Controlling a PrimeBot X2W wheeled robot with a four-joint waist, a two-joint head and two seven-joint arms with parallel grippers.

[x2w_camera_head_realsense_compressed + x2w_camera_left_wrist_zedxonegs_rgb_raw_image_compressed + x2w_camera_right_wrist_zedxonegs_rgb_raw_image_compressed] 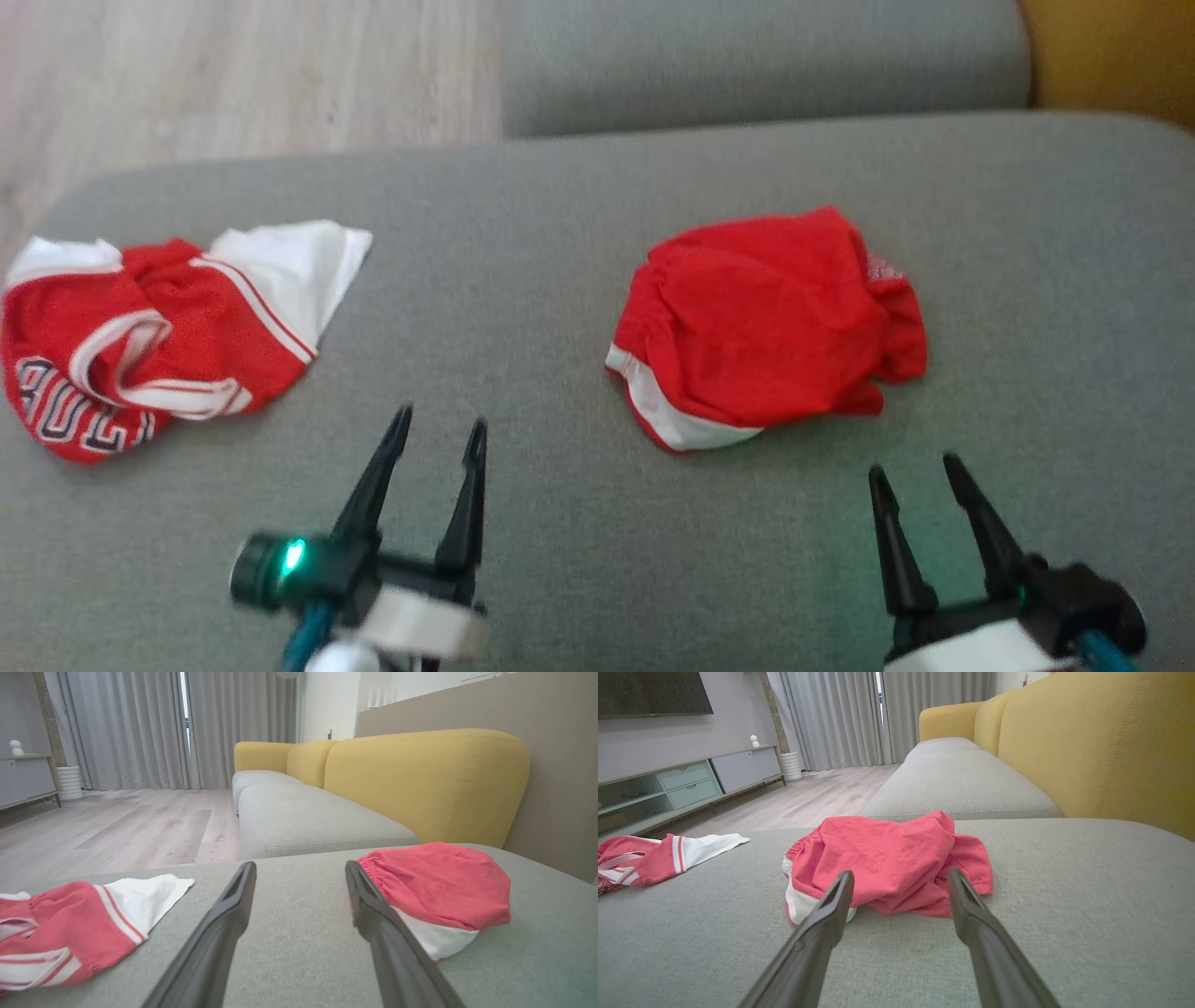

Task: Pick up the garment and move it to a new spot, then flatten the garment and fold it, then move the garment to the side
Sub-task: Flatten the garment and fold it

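Note:
A crumpled red garment [766,327] with a white band along one edge lies on the grey cushion [560,560], right of centre. It also shows as the red garment [439,886] and the red garment [882,858] in the wrist views. A second garment [140,336], a bunched red and white jersey with lettering, lies at the cushion's left end; the jersey [79,924] [649,858] appears in both wrist views too. My left gripper [441,418] [300,864] hovers open between the two, holding nothing. My right gripper [913,465] [900,871] is open just short of the red garment's near edge.
Another grey seat cushion [747,56] adjoins at the far side, with a yellow backrest [420,779] along the right. Pale wooden floor [233,75] lies beyond the cushion's left far edge. A low cabinet [691,779] and curtains stand across the room.

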